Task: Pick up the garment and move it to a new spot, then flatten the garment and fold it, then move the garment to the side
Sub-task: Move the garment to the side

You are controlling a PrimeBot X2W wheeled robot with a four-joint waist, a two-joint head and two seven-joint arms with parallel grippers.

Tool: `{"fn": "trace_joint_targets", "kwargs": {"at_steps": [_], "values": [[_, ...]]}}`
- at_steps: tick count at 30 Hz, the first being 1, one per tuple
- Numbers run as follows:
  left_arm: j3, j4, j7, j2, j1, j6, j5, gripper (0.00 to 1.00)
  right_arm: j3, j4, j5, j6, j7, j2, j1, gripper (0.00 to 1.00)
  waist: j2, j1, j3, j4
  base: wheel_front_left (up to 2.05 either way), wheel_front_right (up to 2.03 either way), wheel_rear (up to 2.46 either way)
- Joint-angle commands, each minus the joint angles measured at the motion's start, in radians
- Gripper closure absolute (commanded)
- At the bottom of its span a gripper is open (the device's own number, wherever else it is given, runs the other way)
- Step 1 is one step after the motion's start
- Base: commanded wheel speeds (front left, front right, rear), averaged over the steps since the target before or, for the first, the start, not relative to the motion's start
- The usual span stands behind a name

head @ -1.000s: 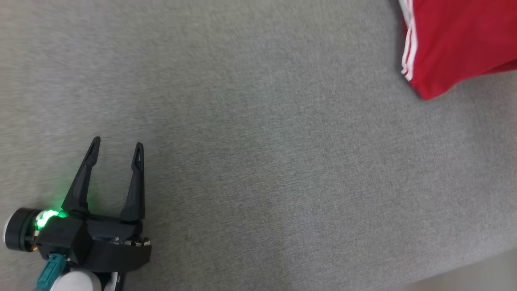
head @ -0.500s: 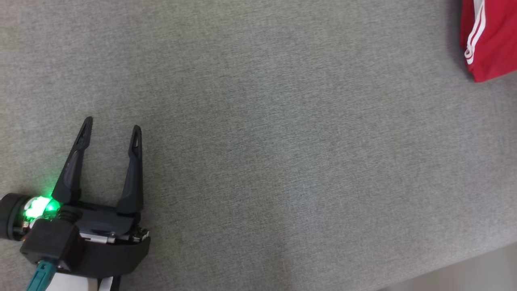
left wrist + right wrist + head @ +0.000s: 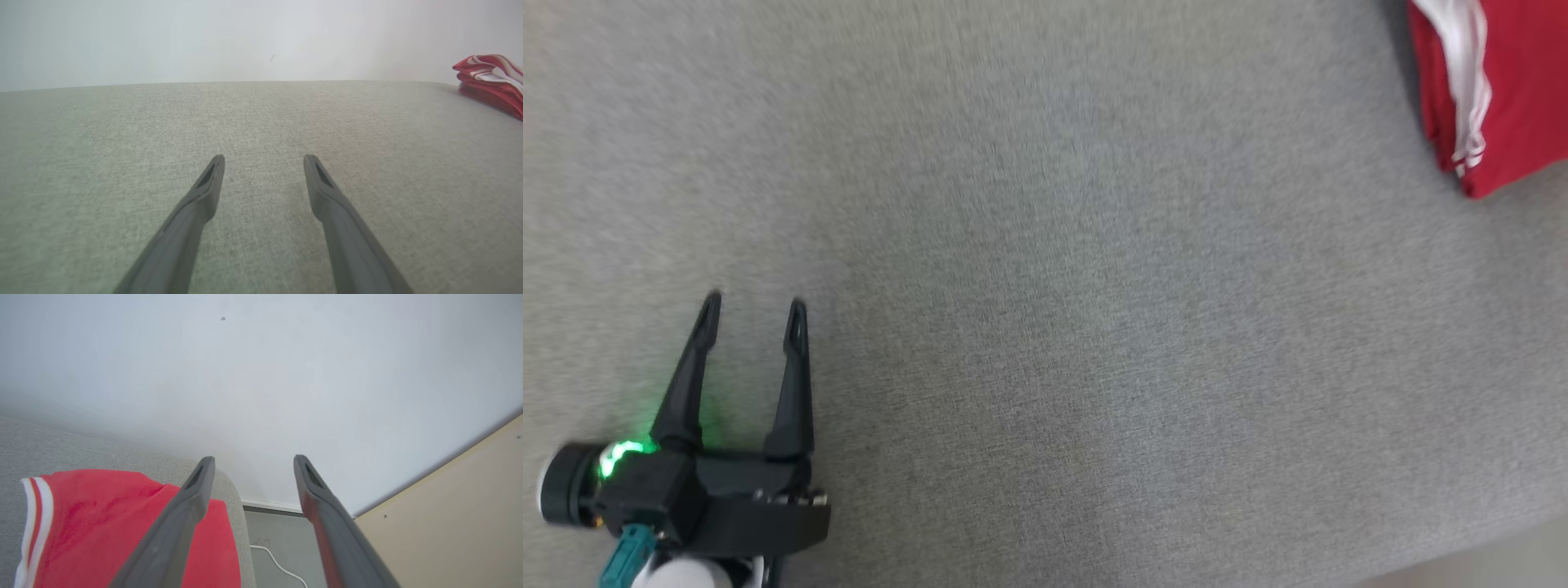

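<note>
Left tool (image 3: 754, 304) stands open well apart from the folded garment (image 3: 1494, 98), right tool (image 3: 252, 459) open close over it, where a stray finger could snag the folds or push it off the grey surface (image 3: 1045, 245).

Garment (image 3: 1521, 82) on cushion (image 3: 1045, 245), far right

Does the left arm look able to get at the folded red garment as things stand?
Probably not without a long stretch: the left pincer hangs open far across the grey surface from the folded red garment. Nothing stands between them; distance is the obstacle.
</note>
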State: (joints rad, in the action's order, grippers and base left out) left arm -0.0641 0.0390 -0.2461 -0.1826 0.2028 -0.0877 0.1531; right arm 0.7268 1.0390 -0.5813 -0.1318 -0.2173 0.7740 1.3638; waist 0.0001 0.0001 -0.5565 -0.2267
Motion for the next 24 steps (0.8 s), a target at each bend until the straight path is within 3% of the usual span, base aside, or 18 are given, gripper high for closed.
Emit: {"fn": "trace_joint_targets", "kwargs": {"at_steps": [1,10,24], "values": [[0.005,-0.013,-0.009,0.005,-0.025,0.003,0.004,0.0,-0.007,-0.009,-0.01,0.003,-0.016,-0.01,-0.027,0.0,-0.0001,-0.0001,0.101,0.03,0.0,0.0,0.0],[0.062,-0.037,-0.018,0.021,-0.128,0.03,0.047,0.0,-0.124,-0.175,-0.011,0.003,-0.047,-0.087,-0.208,0.0,-0.0001,-0.0001,0.282,0.077,0.0,0.0,0.0],[0.094,-0.055,-0.019,0.042,-0.219,0.033,0.068,0.0,-0.493,-0.535,0.156,0.003,-0.048,-0.298,-0.798,0.0,-0.0001,-0.0001,0.436,0.153,0.0,0.0,0.0]]}}
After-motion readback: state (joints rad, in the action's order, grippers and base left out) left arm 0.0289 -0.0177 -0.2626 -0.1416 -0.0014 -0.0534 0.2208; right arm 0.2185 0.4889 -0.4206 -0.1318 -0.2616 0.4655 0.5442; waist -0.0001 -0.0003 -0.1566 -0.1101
